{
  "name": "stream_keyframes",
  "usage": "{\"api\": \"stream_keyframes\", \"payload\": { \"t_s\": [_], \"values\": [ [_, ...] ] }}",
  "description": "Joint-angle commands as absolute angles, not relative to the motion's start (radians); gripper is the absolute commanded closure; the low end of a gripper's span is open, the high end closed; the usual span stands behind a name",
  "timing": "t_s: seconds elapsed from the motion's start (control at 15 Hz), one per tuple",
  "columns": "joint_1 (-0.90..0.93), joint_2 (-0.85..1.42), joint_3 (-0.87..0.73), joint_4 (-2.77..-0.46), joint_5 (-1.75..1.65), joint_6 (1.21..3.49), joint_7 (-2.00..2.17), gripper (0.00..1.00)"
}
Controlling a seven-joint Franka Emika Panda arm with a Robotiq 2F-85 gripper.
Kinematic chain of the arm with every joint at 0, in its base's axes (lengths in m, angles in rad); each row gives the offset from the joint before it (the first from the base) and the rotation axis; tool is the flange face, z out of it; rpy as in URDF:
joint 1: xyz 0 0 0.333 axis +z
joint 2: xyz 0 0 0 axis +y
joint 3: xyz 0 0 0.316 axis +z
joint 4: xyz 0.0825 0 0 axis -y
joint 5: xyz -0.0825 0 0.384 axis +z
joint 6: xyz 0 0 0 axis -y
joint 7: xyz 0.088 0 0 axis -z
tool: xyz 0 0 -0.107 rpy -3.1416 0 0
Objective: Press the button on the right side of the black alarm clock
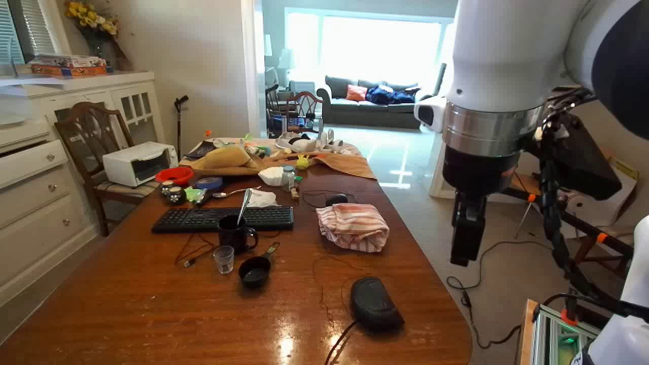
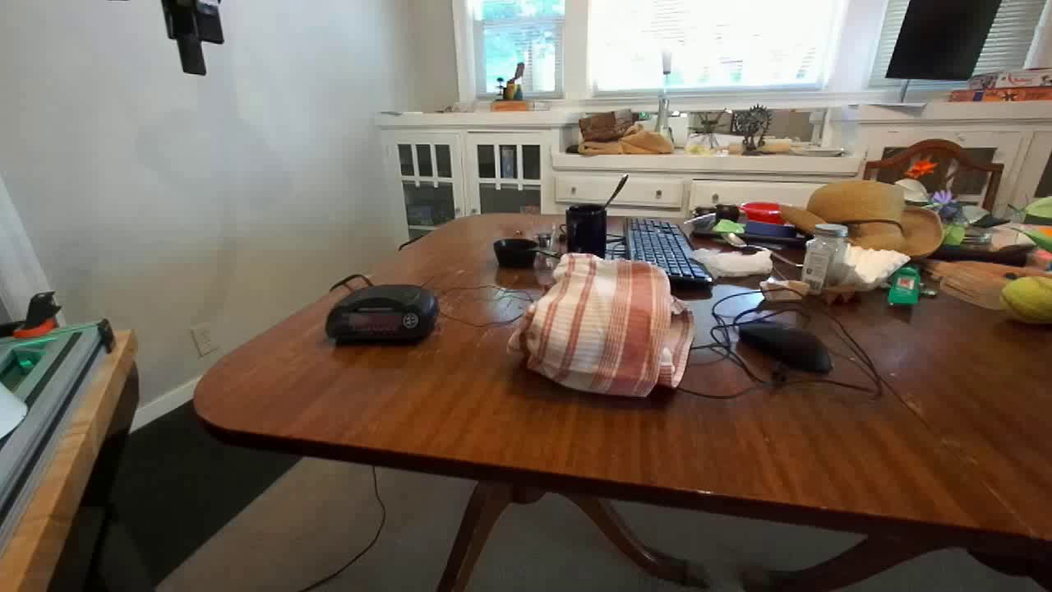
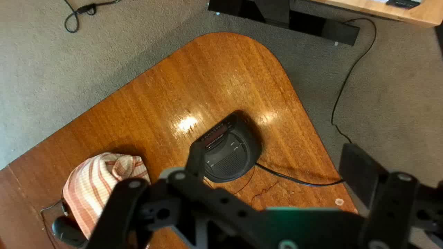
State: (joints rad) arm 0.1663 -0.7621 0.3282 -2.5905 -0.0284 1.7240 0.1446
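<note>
"Polished wooden table [image 1: 127, 309], and a bright window [image 1: 380, 56] at the far end of the room. What lies to the left?"

"In an exterior view, a black keyboard [image 1: 187, 219]. Nearer stand a small clear glass [image 1: 223, 260], a black mug [image 1: 232, 238] holding a metal utensil [image 1: 245, 204], and a black measuring cup [image 1: 252, 283]."

"And right of those?"

"Farther back, a black mouse [image 1: 336, 199], then a bundled red-and-white striped cloth [image 1: 353, 228]. At the near right sits the black alarm clock [image 1: 375, 306], upright on the table. Its front, with a round pale mark [image 2: 410, 320] on the right, shows in an exterior view."

"Where is the gripper [image 3: 273, 154]?"

"Farthest right, raised higher than the clock and well apart from it. The wrist view shows its two fingers [image 3: 360, 173] spread wide."
</note>
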Motion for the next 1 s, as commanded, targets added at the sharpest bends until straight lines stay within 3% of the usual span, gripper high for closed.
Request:
{"api": "stream_keyframes", "payload": {
  "t_s": [0.0,0.53,0.67,0.93],
  "values": [
    [0.188,-0.756,0.311,-2.589,-0.04,1.722,0.157,0.0],
    [0.081,-0.638,0.303,-2.544,-0.062,1.819,0.307,0.0],
    [0.035,-0.582,0.285,-2.523,-0.063,1.884,0.371,0.27],
    [-0.035,-0.455,0.238,-2.473,-0.061,2.002,0.448,0.58]
  ]
}}
